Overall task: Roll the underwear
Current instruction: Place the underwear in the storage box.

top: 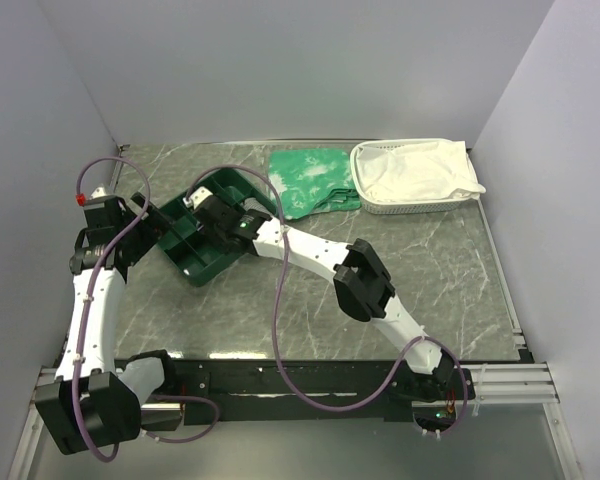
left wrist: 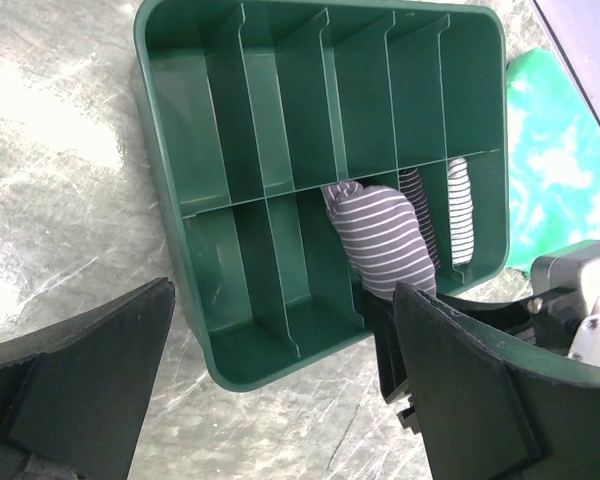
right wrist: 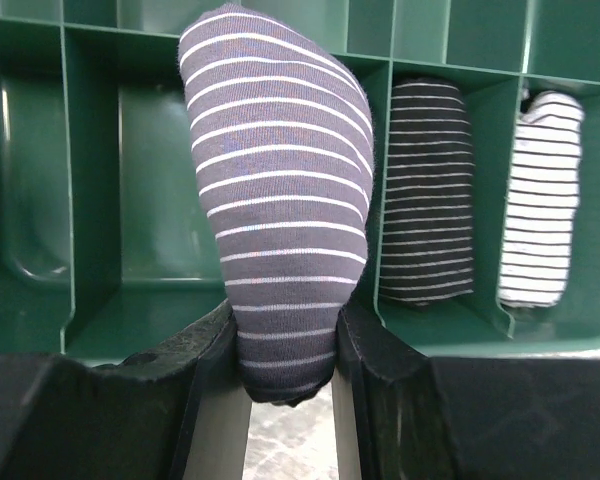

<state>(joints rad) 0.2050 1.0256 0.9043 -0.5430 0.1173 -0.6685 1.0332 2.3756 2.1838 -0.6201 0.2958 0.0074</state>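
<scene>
The underwear (right wrist: 280,220), rolled into a tight grey bundle with fine stripes, is clamped at its lower end between the fingers of the right hand (right wrist: 285,350). The bundle is held over a compartment of the green tray (left wrist: 160,120), just beside a dark striped roll (right wrist: 425,220) and a white striped roll (right wrist: 540,200) which are already stored in the next two compartments. The fingers of the left hand (left wrist: 285,300) are spread wide apart near the side of the tray, and nothing is held between them. The tray is placed on the table (top: 430,250), near a green cloth (top: 310,180).
</scene>
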